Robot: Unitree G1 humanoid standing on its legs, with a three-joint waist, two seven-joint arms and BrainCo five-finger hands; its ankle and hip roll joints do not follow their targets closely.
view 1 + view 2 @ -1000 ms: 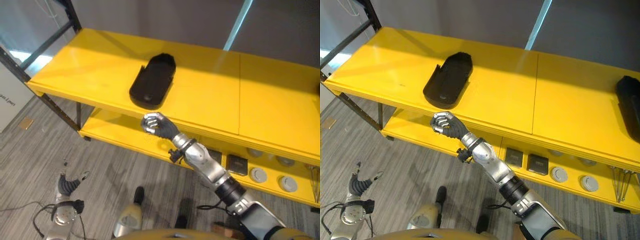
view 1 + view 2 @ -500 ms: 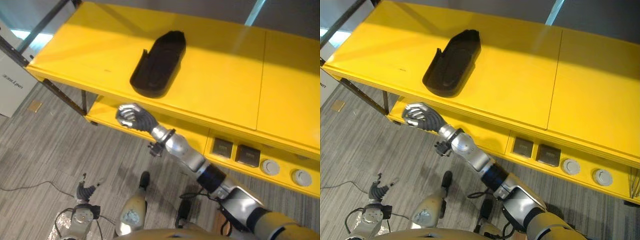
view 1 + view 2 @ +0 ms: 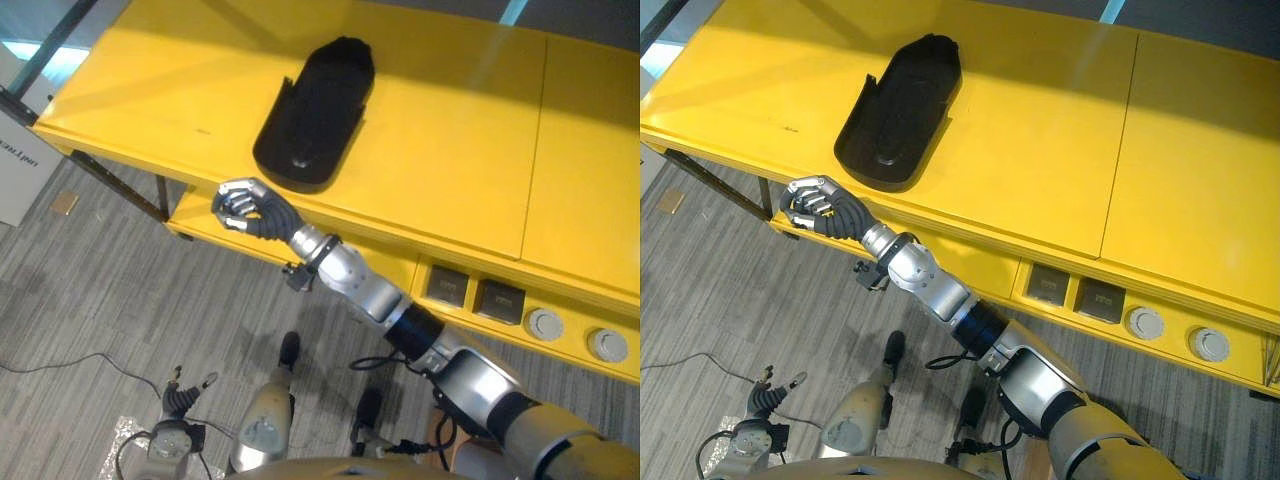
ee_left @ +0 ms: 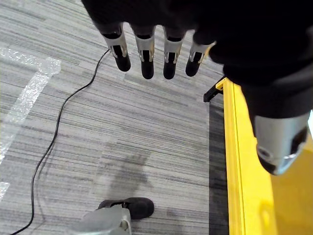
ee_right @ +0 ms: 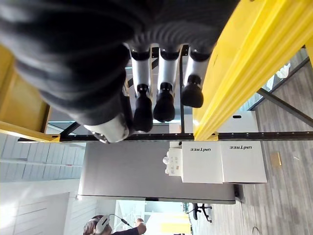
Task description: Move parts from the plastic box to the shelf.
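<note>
A black moulded part (image 3: 312,115) lies on the top board of the yellow shelf (image 3: 450,130), near its front edge. My right hand (image 3: 245,208) hangs in the air just in front of that edge, below and left of the part, not touching it. Its fingers (image 5: 164,93) are curled and hold nothing. My left hand (image 3: 182,398) hangs low over the grey carpet, and its fingers (image 4: 146,54) point down at a slant, empty, beside the shelf's yellow side (image 4: 242,161).
The lower shelf board holds two dark square parts (image 3: 447,290) and grey round discs (image 3: 543,324) at the right. A black metal frame leg (image 3: 110,180) and a white box (image 3: 18,170) stand at the left. White boxes (image 5: 215,164) lie past the shelf end.
The camera has shifted. My right hand has moved left along the shelf's front edge, from under the black part to a spot left of it, still curled and empty.
</note>
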